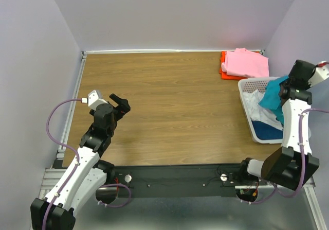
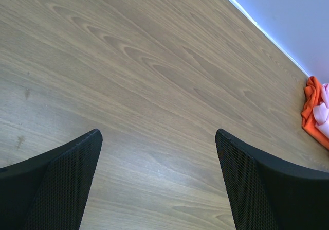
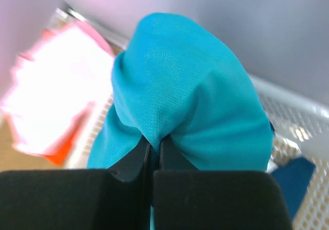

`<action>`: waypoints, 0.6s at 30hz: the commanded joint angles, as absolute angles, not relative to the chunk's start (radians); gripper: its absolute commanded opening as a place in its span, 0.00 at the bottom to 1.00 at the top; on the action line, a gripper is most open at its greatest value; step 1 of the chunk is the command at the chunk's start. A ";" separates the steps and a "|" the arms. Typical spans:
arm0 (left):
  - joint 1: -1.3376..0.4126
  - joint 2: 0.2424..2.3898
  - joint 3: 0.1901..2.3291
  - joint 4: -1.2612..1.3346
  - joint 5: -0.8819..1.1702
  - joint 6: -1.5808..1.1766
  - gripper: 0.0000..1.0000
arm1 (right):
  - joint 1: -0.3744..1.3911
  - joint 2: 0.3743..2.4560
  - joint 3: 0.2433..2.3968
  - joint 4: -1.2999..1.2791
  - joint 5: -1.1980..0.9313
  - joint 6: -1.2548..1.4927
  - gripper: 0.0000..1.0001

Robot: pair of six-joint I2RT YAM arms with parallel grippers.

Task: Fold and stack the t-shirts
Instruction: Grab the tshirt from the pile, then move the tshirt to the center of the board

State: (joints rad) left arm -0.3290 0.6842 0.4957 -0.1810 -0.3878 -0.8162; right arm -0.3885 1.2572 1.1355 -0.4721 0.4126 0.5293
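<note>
Your basket sits at the bench's right edge, loose t-shirts inside, raised t-shirt above, stacked t-shirts behind.

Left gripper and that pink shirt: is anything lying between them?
Nothing but bare wooden table, as the top view shows, from the open left gripper to the pink t-shirt, which lies on an orange-red t-shirt.

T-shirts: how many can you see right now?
5. Pink lies on orange-red at the far right corner; teal hangs pinched in the right gripper; white and dark blue sit in the basket, where more may be hidden.
</note>
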 commanded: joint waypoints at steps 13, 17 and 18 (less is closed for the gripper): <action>-0.325 0.689 0.492 -0.149 -0.336 -0.796 0.98 | -0.353 1.282 1.640 -0.497 -0.433 0.425 0.01; -0.325 0.695 0.494 -0.121 -0.305 -0.788 0.98 | -0.160 1.350 1.689 -0.479 -0.393 0.367 0.01; -0.325 0.698 0.498 -0.123 -0.295 -0.790 0.98 | -0.058 1.377 1.730 -0.477 -0.397 0.351 0.01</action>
